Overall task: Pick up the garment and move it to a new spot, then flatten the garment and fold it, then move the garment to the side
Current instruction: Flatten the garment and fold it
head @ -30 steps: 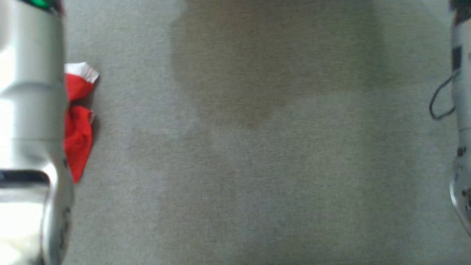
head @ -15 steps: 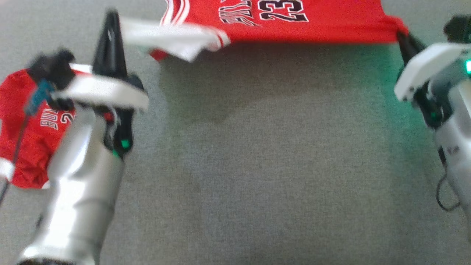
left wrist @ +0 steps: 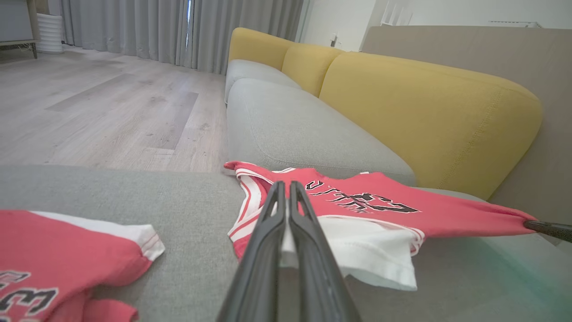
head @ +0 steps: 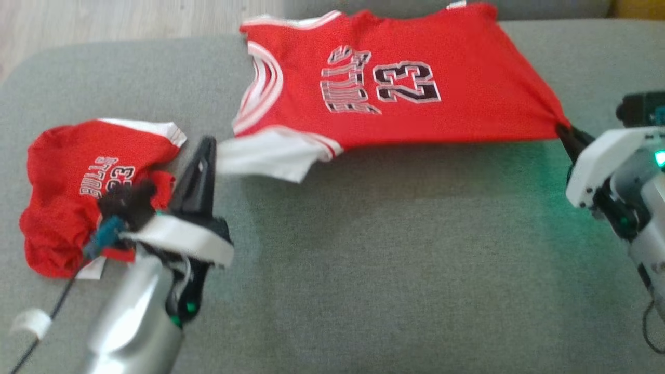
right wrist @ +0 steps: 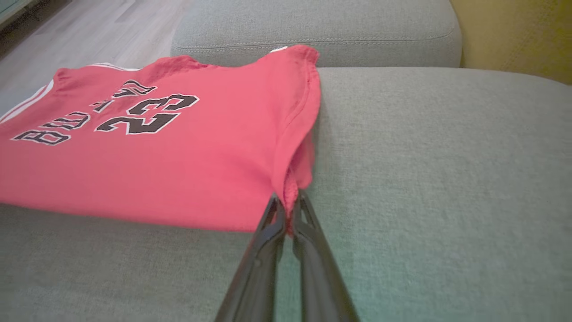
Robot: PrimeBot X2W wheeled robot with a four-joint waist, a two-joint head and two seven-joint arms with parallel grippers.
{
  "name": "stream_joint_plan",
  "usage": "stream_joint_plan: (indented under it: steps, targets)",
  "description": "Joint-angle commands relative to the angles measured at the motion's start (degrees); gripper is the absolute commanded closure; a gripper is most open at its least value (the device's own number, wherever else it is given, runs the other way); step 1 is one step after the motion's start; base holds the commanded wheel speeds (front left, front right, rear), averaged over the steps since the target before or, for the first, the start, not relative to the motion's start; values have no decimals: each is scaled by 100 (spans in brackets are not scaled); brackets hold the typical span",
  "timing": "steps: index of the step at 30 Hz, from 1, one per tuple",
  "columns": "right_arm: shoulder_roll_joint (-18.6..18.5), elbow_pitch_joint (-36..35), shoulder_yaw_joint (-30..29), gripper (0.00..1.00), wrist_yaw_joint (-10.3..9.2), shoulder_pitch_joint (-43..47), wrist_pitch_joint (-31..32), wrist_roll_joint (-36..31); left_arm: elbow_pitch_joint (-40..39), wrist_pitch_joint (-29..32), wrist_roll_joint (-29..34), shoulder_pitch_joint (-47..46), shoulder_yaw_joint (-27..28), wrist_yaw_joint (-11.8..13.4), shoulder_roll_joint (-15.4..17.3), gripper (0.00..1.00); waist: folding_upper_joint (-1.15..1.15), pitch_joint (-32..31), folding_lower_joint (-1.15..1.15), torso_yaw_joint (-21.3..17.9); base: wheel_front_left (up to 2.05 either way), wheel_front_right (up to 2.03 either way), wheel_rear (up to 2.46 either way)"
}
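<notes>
Item: jersey (head: pixel 395 88), red, spread along seat cushion (head: pixel 363 259) far edge. Right gripper (head: pixel 563 131) clamped on its near-right corner; left gripper (head: pixel 207 143) closed, apparently pinching the white sleeve. Taut between them for flattening.

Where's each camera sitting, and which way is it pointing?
Head: up high, looking down at the seat; both arms show, left fingers and right fingers shut on the jersey.
Left wrist: low, looking along the left fingers over the jersey toward yellow cushions.
Right wrist: low, along the right fingers at the jersey's pinched corner.
All share the jersey.
</notes>
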Motion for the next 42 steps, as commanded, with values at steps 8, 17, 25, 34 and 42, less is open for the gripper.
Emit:
stream_joint_plan:
  steps: [8,17,25,34,42]
  targets:
    - [-353,-559,-21,100,-4,760,-51,573,-1149,267,-115,907,121,371,300,100,0,-564,1,-78,0,0,0]
    - [-421,-1136,-174,100,-4,1596,62,824,-2188,551,-194,1869,30,764,418,100,0,-838,1,-144,0,0,0]
    - [-420,-1620,-696,100,-4,2097,163,697,-2803,665,-253,2253,64,1056,443,100,0,-795,1,-183,0,0,0]
    - [-147,-1998,-1316,100,-4,2112,461,187,-2804,745,-231,1817,86,1038,438,100,0,-557,1,-159,0,0,0]
    - [119,-2164,-1708,100,-4,1840,843,-408,-2321,894,-220,1140,124,903,488,100,0,-189,1,-142,0,0,0]
